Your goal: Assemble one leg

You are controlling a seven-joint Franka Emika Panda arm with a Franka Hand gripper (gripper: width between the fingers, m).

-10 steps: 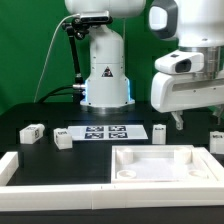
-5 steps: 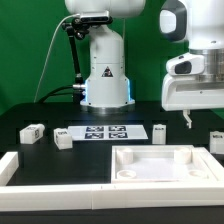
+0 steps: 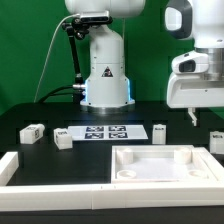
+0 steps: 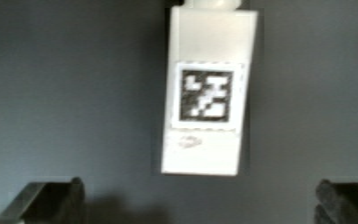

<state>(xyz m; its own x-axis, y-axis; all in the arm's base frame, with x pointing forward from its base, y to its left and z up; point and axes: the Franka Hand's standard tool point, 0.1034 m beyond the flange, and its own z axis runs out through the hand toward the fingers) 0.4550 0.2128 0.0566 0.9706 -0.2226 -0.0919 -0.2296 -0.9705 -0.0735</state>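
Note:
In the wrist view a white post-like leg (image 4: 208, 95) with a black-and-white tag lies on the dark table. It lies ahead of my gripper (image 4: 201, 205), not between the fingers. The two dark fingertips (image 4: 51, 200) stand wide apart with nothing between them, so the gripper is open and empty. In the exterior view my gripper (image 3: 192, 119) hangs above the table at the right, above and a little to the left of a leg (image 3: 216, 139) by the right edge. Three more legs lie on the table: one at the left (image 3: 33, 132), one beside it (image 3: 63, 140) and one near the middle (image 3: 159, 131).
The large white tray-like part (image 3: 202, 158) with a raised rim lies at the front right. The marker board (image 3: 100, 131) lies in front of the robot base (image 3: 105, 75). A white wall (image 3: 60, 187) runs along the front edge and turns back at the left.
My arm has moved toward the exterior view's right, from near the tray's back edge to above the right-hand leg. The parts on the table have not moved.

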